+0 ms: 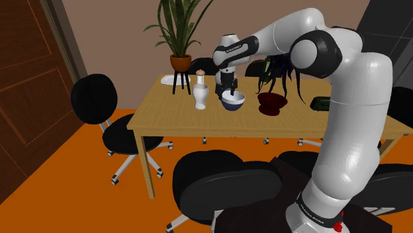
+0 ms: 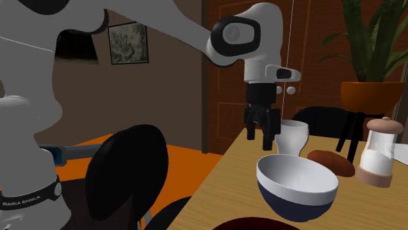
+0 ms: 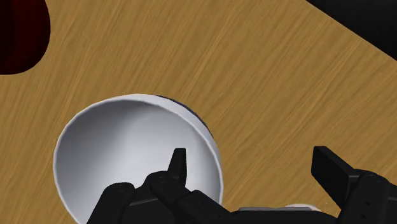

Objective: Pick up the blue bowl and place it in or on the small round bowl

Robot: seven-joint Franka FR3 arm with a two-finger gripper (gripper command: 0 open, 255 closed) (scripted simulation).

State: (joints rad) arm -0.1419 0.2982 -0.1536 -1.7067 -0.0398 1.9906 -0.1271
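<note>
The blue bowl [image 1: 233, 100] with a white inside stands on the wooden table [image 1: 172, 120]; it is also seen close up [image 2: 297, 189] and below the hand [image 3: 127, 159]. My gripper [image 1: 228, 88] [image 2: 259, 140] [image 3: 250, 156] hangs just above it, open and holding nothing. In the wrist view one finger is over the bowl's inside and the other is outside the rim, above bare wood. The small round bowl [image 1: 271, 103], dark red, sits to the shoulder view's right of the blue bowl, and part of it shows [image 3: 19, 32] in the wrist view.
A white vase [image 1: 200, 96] and a shaker [image 1: 198, 78] stand close to the blue bowl at the shoulder view's left. A potted plant on a stand [image 1: 180, 63], a white plate [image 1: 173, 79] and a dark trailing plant [image 1: 281, 69] are farther back. Black chairs [image 1: 129, 136] ring the table.
</note>
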